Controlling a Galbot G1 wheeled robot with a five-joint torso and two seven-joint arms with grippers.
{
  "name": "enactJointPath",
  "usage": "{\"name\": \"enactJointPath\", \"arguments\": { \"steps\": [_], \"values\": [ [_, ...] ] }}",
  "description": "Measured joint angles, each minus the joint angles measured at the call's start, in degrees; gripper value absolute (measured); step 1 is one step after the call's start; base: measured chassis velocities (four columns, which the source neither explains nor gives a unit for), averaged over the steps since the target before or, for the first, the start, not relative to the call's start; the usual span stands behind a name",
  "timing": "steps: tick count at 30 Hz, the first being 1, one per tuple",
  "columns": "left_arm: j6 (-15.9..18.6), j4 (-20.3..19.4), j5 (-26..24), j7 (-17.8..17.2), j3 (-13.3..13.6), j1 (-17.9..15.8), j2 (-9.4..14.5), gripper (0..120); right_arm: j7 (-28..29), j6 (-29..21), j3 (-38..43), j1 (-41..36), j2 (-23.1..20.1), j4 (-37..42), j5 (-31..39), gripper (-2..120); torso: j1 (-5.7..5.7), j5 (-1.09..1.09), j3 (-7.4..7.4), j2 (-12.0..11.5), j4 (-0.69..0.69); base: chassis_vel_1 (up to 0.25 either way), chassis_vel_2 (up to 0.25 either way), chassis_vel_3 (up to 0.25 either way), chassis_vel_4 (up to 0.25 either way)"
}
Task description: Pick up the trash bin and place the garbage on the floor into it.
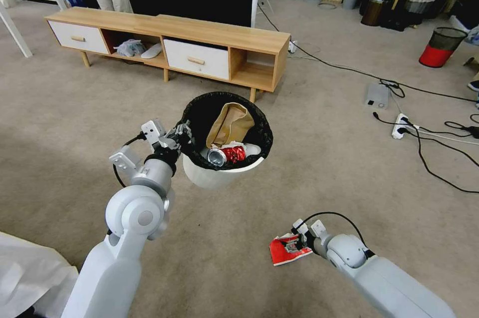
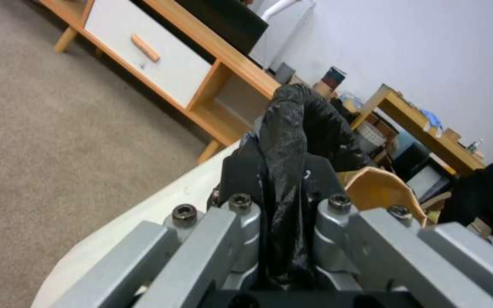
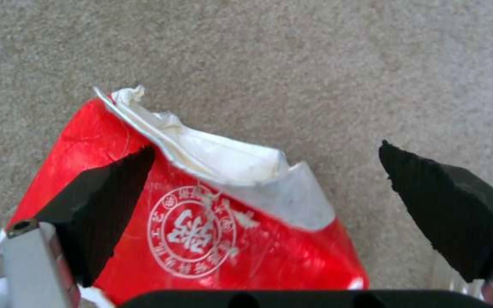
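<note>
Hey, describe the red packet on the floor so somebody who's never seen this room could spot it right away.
Start at the low wooden TV bench, then come toward the robot past the trash bin held up by the left gripper. The red packet lies on the carpet under the open right gripper: flat, torn, white inside, unlike the red can in the bin.

Below me spreads a beige carpeted floor. A torn red packet lies flat on it near my right side. Farther off on it stand a low wooden cabinet, a white power strip with black cables, and a red-based mesh bin.
</note>
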Motion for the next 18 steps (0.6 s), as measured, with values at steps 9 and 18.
{"name": "enactJointPath", "arguments": {
  "steps": [9,18],
  "values": [
    [-0.07,0.36,0.25,0.13,0.06,-0.1,-0.22,7,-2.04,1.02,0.63,-0.58,0.25,-0.67,-2.1,80,0.0,0.0,0.0,0.0,0.0,0.0,0.0,0.0,0.0],
    [-0.13,0.72,0.45,0.23,0.4,-0.37,-0.43,7,-2.01,2.11,1.96,-1.4,0.24,-0.69,-2.02,47,0.0,0.0,0.0,0.0,0.0,0.0,0.0,0.0,0.0]
  ]
}}
